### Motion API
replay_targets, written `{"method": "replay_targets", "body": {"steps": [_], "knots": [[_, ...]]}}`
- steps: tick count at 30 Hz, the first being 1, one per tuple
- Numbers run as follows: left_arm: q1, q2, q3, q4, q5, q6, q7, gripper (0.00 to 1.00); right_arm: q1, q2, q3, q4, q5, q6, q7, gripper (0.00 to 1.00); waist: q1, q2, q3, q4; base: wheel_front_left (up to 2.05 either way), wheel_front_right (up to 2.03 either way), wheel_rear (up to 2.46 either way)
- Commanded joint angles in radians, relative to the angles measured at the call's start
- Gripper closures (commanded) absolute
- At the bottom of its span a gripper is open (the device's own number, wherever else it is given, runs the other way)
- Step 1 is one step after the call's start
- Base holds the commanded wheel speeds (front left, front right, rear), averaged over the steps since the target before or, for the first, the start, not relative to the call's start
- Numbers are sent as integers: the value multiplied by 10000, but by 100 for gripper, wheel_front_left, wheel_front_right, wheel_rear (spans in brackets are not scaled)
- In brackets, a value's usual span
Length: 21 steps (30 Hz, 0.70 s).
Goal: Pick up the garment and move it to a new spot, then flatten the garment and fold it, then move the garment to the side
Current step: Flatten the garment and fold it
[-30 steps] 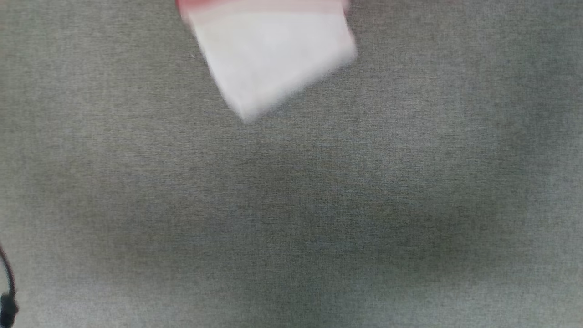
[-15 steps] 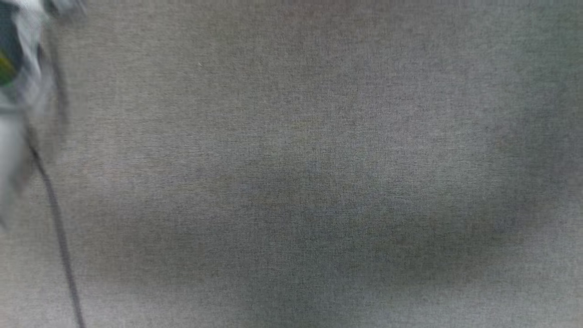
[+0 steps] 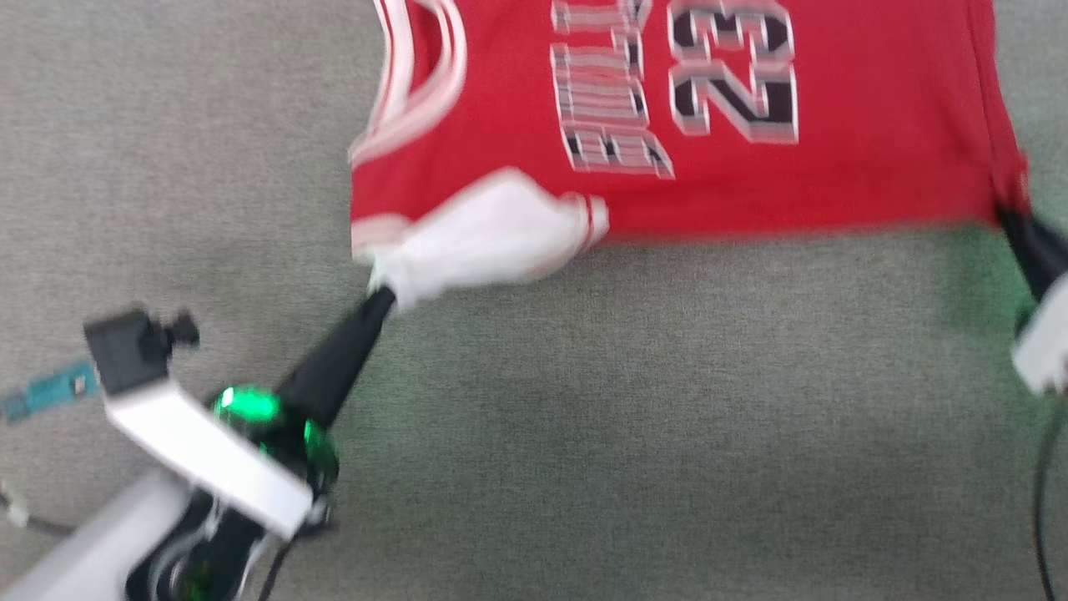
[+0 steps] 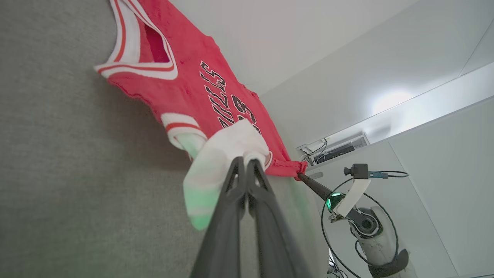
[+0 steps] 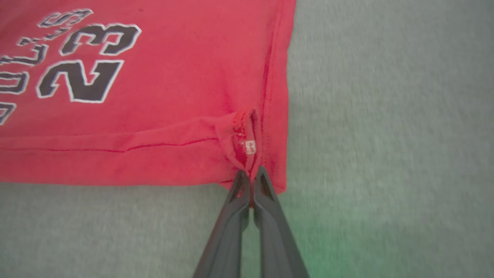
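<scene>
Left pincer (image 3: 384,299) is clamped tight on the white sleeve (image 3: 492,238) of the jersey (image 3: 876,159), right pincer (image 5: 251,175) pinched shut on its red bottom corner (image 5: 278,179), no gap showing.

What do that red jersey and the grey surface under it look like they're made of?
The jersey looks like soft, matte knit fabric, perhaps cotton or a blend: it bunches in folds and shows stitched hems. The grey surface looks like a matte, flecked woven or felt-like cloth; the fibre cannot be told.
</scene>
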<state>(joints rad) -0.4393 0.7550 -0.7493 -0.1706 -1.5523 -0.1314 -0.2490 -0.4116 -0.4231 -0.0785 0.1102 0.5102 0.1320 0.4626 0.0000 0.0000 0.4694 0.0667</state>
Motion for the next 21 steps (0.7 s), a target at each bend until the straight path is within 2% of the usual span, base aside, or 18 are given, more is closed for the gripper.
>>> {"method": "replay_targets", "body": {"steps": [1, 8, 13, 17, 21], "knots": [[304, 144, 10, -188, 87, 24, -70, 100, 510, 44, -206, -327, 89, -25, 208, 100, 0, 0, -166, 57, 0, 0, 0], [2330, 1007, 307, -1638, 413, 24, -165, 100, 3528, 566, -1311, -2882, 503, -24, 1727, 100, 0, 0, -373, 96, 0, 0, 0], [3456, 1285, 816, -2383, 634, 24, -169, 100, 4808, 994, -1805, -4157, 566, -24, 2363, 100, 0, 0, -328, 36, 0, 0, 0], [3474, 1371, 945, -2625, 901, 24, -171, 100, 4847, 1277, -2094, -4707, 517, -24, 2314, 100, 0, 0, -263, -93, 0, 0, 0], [2270, 1205, 1039, -2341, 829, 24, -72, 100, 3976, 1379, -2119, -4530, 381, -22, 2055, 100, 0, 0, -108, -221, 0, 0, 0]]}}
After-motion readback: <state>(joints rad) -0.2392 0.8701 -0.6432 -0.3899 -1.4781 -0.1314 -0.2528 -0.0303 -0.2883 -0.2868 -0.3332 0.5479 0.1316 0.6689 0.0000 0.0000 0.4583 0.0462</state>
